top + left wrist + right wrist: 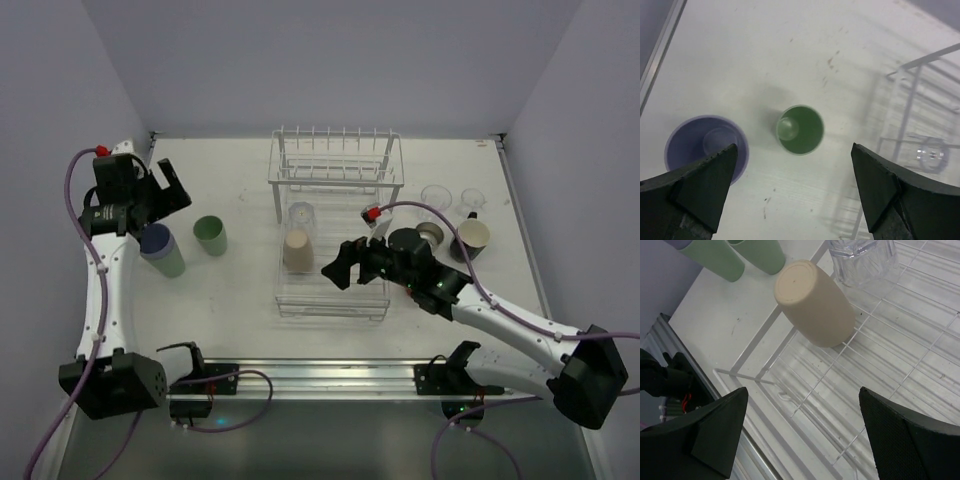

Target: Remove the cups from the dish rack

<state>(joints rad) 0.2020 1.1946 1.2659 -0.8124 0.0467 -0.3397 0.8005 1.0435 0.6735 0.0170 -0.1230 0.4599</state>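
The white wire dish rack [336, 300] stands mid-table. An upside-down tan cup [298, 250] and a clear cup [301, 215] sit in its lower basket. My right gripper [350, 265] is open and empty over the basket, just right of the tan cup [815, 302]; in the right wrist view [802, 435] only wire floor lies between its fingers. My left gripper [162, 195] is open and empty above a pale green cup [210, 235] and a lavender cup [155, 240] nested in another green one. In the left wrist view [795, 190] the green cup [801, 129] and lavender cup [707, 145] stand upright below.
Right of the rack stand two clear cups [436, 196] [472, 198], a black cup [472, 238] and another cup [430, 233] partly hidden by my right arm. A metal rail [320, 375] runs along the near edge. Walls close the table's sides and back.
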